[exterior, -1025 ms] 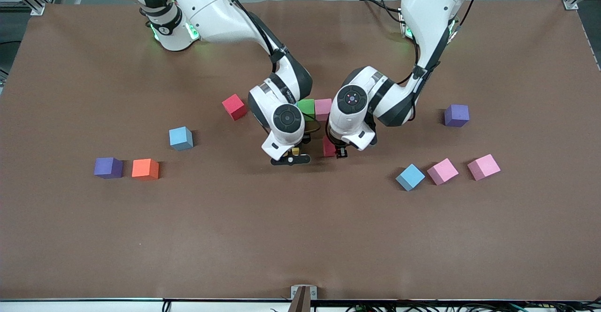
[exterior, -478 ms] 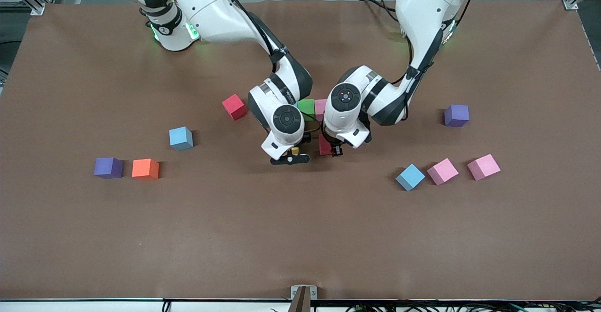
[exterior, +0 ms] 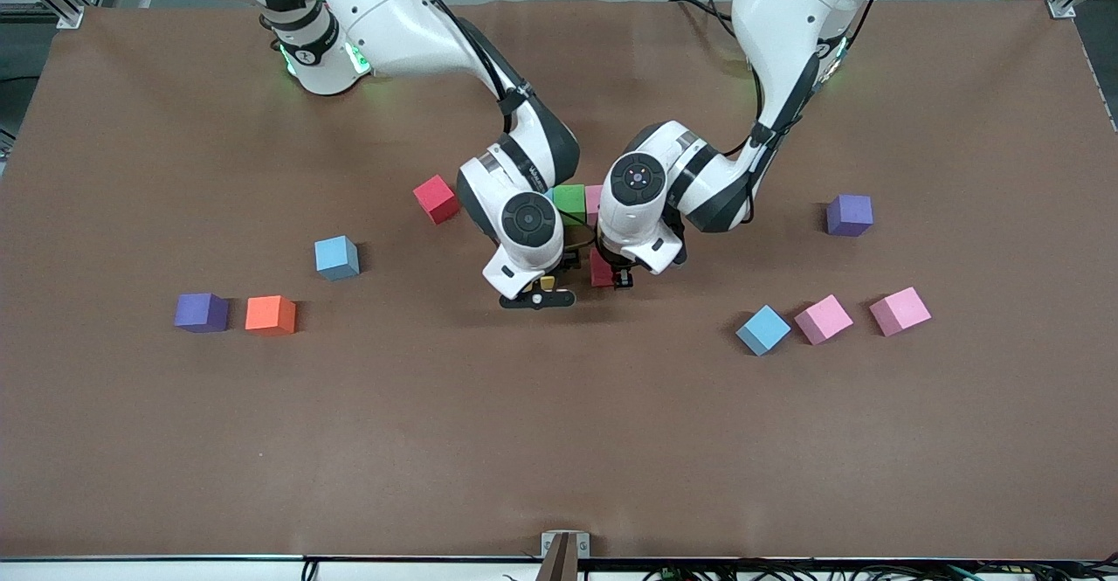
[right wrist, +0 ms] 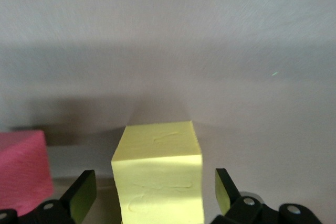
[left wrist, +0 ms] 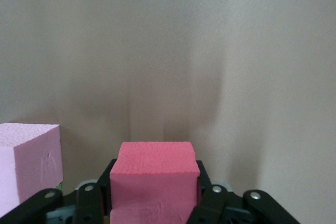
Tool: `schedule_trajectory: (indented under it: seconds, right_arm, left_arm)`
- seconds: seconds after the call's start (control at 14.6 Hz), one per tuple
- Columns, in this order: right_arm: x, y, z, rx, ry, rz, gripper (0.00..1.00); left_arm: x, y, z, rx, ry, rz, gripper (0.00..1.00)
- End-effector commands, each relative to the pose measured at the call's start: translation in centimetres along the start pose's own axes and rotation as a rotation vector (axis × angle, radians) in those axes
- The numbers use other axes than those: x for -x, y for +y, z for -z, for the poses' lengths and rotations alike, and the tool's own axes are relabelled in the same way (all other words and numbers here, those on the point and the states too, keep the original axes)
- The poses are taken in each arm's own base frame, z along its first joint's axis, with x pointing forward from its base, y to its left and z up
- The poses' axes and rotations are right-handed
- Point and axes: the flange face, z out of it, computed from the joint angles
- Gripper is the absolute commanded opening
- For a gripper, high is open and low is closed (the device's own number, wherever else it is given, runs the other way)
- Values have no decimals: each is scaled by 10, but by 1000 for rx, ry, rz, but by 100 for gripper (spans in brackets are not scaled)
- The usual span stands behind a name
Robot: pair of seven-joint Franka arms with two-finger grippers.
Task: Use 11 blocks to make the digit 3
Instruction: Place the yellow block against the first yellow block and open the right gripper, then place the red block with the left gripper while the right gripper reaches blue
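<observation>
Right wrist view: right hand [right wrist: 149,203] wide, clear of yellow block [right wrist: 157,174]. Left hand [left wrist: 152,203] grips dark pink block [left wrist: 154,179] mid-worktop. Lower straight, flush beside yellow.

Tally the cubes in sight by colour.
light blue cubes: 3
pink cubes: 3
red cubes: 2
yellow cube: 1
green cube: 1
orange cube: 1
purple cubes: 2
Total: 13
</observation>
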Motion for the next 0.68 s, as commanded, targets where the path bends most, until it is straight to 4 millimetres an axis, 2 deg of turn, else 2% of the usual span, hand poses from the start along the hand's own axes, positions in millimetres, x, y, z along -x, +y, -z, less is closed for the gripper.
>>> schedule_trajectory:
  seconds: [0.0, 0.14, 0.27, 0.41, 0.55, 0.62]
  right_arm:
    - [-14, 31, 56, -54, 32, -60, 100]
    - [-35, 64, 89, -67, 78, -113, 100]
    - [-60, 114, 107, -57, 106, -197, 100]
    - [-76, 170, 114, -2, 55, -303, 100]
    - [-93, 231, 123, 17, 34, -369, 100]
    - [-99, 255, 123, 16, 28, -373, 100]
  left_arm:
    - [8, 0, -1, 24, 1, 0, 25]
    - [15, 0, 0, 31, -7, 17, 25]
    - [26, -4, -7, 30, -6, 20, 25]
    - [33, -5, -11, 33, -12, 25, 25]
    - [40, -8, -15, 51, -35, 36, 25]
    - [43, -10, -14, 54, -39, 33, 25]
